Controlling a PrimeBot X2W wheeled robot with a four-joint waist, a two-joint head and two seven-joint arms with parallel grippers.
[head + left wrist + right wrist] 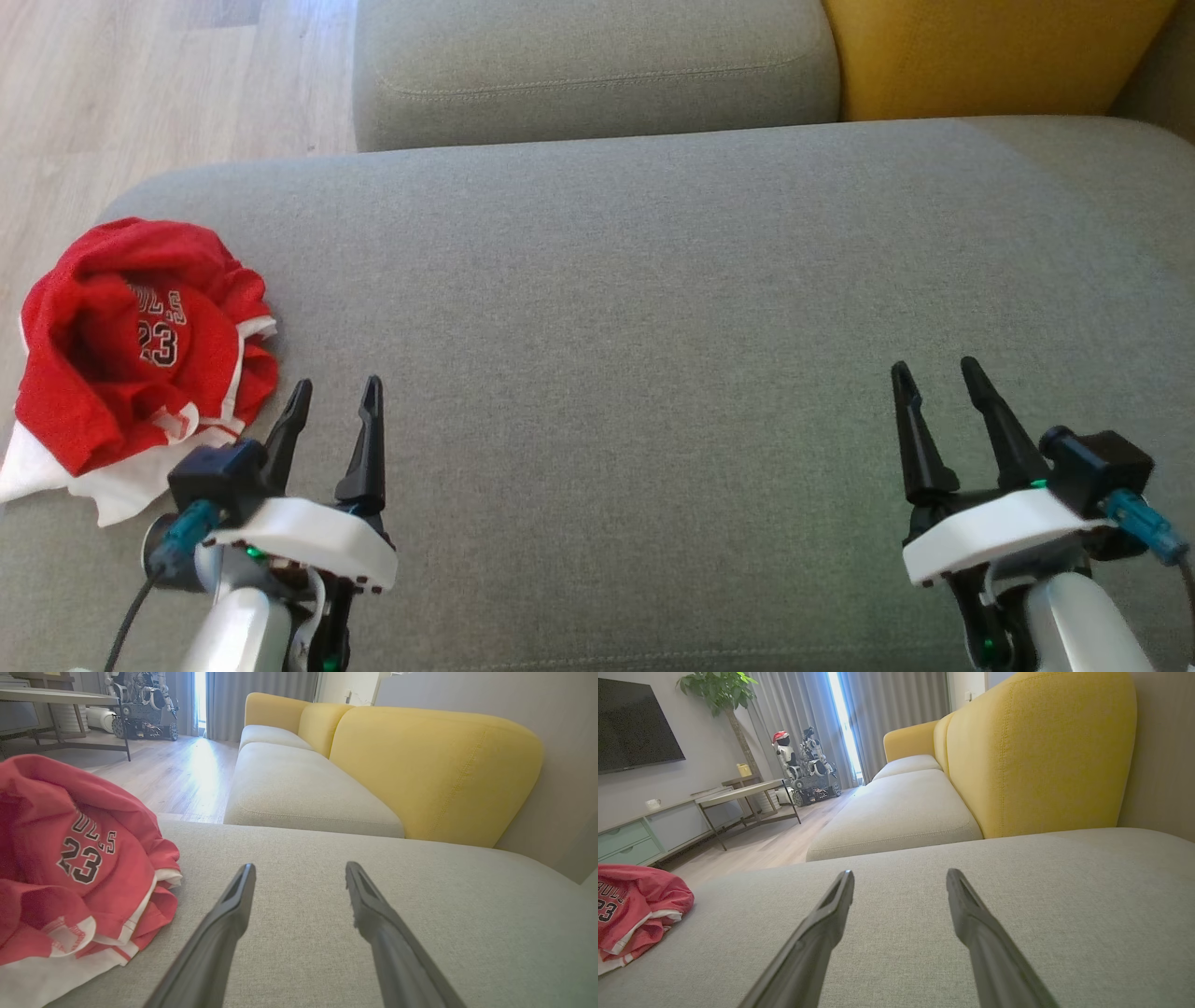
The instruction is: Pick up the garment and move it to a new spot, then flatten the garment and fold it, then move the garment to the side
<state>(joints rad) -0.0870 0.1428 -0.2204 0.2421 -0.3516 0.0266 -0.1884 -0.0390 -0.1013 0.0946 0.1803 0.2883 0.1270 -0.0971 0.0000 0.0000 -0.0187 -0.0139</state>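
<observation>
1. Garment (140, 345): a red and white jersey with "23" printed on it, lying crumpled in a heap at the left edge of the seat (607, 280), near its front.
2. Left gripper (337, 383) hovers low over the seat just right of the garment, not touching it; its fingers are spread apart with nothing between them.
3. Right gripper (934, 364) hovers over the seat's right part, well apart from the garment; its fingers are likewise spread and empty.
4. The grey seat between the two grippers and beyond them is bare fabric.
5. Past the seat's far edge lies a second grey cushion (597, 65), with a yellow backrest (990, 56) along its right side.
6. Left of that cushion is pale wood floor (168, 84).
7. Farther off in the right wrist view stand a table (742, 793), another robot (803, 765) by the curtains, a plant (719, 690) and a wall TV (635, 718).
</observation>
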